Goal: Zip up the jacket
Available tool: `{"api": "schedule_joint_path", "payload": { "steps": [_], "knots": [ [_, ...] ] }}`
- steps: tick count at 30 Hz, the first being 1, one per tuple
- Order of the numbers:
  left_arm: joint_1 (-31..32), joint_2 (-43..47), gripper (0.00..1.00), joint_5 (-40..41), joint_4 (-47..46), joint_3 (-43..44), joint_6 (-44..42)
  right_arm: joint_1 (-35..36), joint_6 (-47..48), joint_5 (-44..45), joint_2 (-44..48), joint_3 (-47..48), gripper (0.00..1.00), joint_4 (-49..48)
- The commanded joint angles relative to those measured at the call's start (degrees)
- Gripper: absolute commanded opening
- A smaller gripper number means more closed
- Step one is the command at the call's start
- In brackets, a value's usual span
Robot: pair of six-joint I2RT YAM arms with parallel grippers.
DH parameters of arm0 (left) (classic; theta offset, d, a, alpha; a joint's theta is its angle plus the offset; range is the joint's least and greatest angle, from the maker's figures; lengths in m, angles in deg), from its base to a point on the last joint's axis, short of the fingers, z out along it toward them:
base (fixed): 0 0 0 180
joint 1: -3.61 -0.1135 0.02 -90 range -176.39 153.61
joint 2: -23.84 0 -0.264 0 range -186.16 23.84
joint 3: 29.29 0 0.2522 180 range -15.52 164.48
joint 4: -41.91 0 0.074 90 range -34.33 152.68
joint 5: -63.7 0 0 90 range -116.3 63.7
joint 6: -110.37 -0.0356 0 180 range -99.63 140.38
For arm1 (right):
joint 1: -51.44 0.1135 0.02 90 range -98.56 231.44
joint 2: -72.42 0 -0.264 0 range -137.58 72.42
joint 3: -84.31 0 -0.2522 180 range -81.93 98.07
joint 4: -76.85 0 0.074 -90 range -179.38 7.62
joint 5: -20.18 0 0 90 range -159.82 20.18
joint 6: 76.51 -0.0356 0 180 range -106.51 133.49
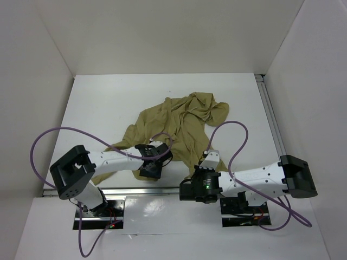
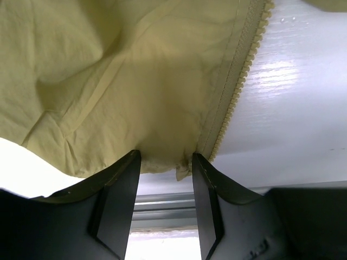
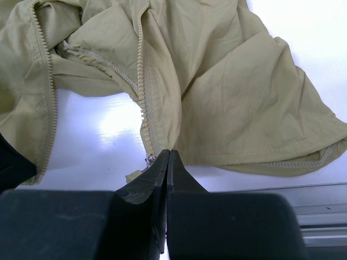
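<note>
The khaki jacket (image 1: 179,122) lies crumpled and unzipped mid-table. My left gripper (image 1: 151,167) is at its near-left hem. In the left wrist view the jaws are open (image 2: 166,157), and the hem corner beside a row of zipper teeth (image 2: 238,81) sits between the tips. My right gripper (image 1: 201,164) is at the near-right hem. In the right wrist view (image 3: 169,153) it is shut, with its tips on the jacket's bottom hem, right beside the metal zipper slider (image 3: 149,158). Both zipper rows (image 3: 142,81) run apart up the fabric.
A metal rail (image 1: 162,190) runs along the table's near edge, just behind both grippers. White walls enclose the table at the left, back and right. Purple cables (image 1: 49,135) loop over both arms.
</note>
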Motion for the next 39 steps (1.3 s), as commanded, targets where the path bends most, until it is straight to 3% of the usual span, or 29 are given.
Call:
{"api": "schedule_joint_path", "payload": {
  "steps": [1,13,22,26,27,29,31,33,36,39],
  "knots": [
    [0.6,2.2,0.55,1.5,2.0,0.1,0.4,0.5,-1.5,2.0,1.2,-0.2,0.00,2.4],
    [1.1,4.0,0.54,2.5,3.8,1.1,1.0,1.0,-0.8,2.0,0.2,0.3,0.00,1.7],
    [1.7,-2.1,0.50,1.5,2.0,1.1,1.0,1.0,-1.4,2.0,0.7,0.3,0.00,1.7],
    [1.7,-4.5,0.39,0.3,0.7,1.1,1.0,1.0,-1.9,2.0,0.7,-0.2,0.00,2.3],
    [1.7,-5.7,0.31,0.3,0.7,1.1,1.0,1.0,-2.5,2.0,0.7,-0.2,0.00,2.3],
    [1.7,-6.7,0.25,-0.4,0.2,1.1,0.4,1.5,-2.5,2.0,1.2,-0.2,0.00,2.8],
    [1.1,-7.6,0.08,-1.8,-0.5,1.1,0.4,1.5,-3.8,2.0,1.2,-0.2,0.00,3.4],
    [0.5,-8.1,0.01,-1.8,-0.5,0.6,0.4,1.5,-3.8,2.0,1.2,-0.2,0.00,3.4],
    [0.5,-8.1,0.01,-2.4,-1.0,0.6,0.4,2.0,-4.4,2.0,1.2,-0.2,0.00,3.9],
    [0.0,-8.1,0.15,-2.9,-1.0,0.6,-0.1,2.0,-4.9,2.0,1.2,-0.2,0.00,4.5]
  ]
}}
